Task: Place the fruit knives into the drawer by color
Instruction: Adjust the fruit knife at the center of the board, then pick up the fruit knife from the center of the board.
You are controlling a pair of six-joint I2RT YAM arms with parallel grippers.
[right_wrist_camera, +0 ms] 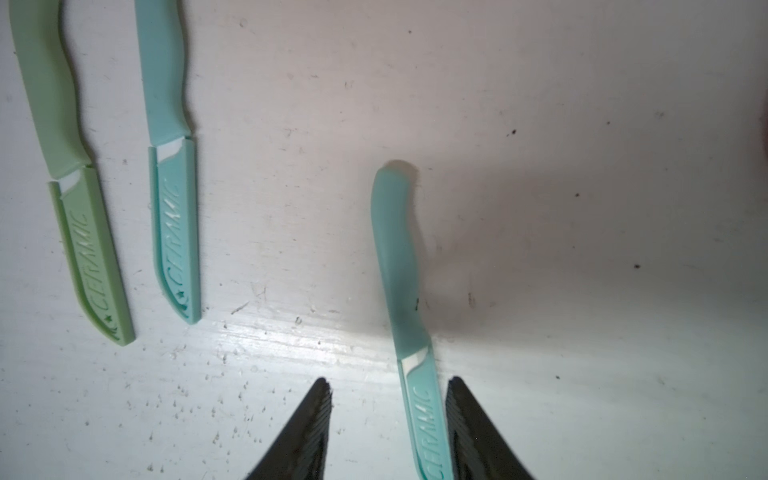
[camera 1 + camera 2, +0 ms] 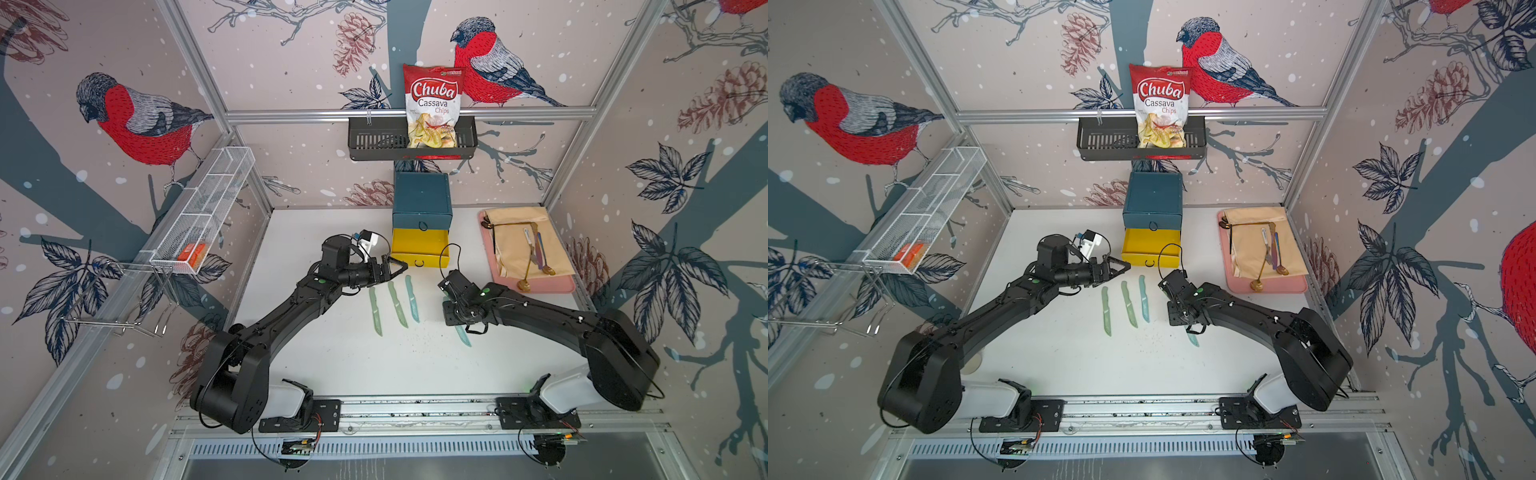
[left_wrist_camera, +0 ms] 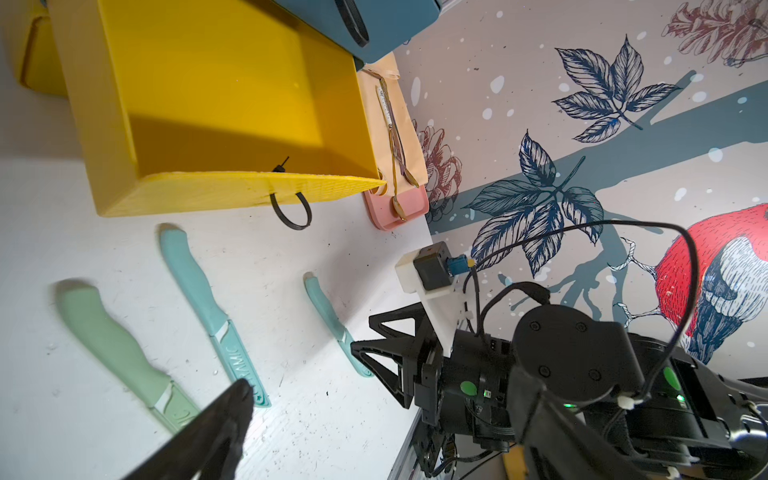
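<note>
The drawer (image 2: 422,208) is a dark teal chest at the back, with a yellow drawer (image 2: 419,261) pulled out; its inside is bare in the left wrist view (image 3: 232,195). On the table lie two sage green fruit knives (image 2: 376,305) (image 2: 397,303) and a teal one (image 2: 412,299). My left gripper (image 2: 400,268) hangs open just in front of the yellow drawer, above the knives' handle ends, holding nothing. A second teal knife (image 1: 399,266) lies apart to the right. My right gripper (image 1: 390,382) is open with its fingers on either side of that knife's sheath, near the table.
A pink tray (image 2: 536,286) with a beige cloth and metal cutlery sits at the back right. A black wall basket (image 2: 374,141) holding a chips bag (image 2: 432,104) hangs above the chest. A white mesh basket (image 2: 208,208) hangs on the left wall.
</note>
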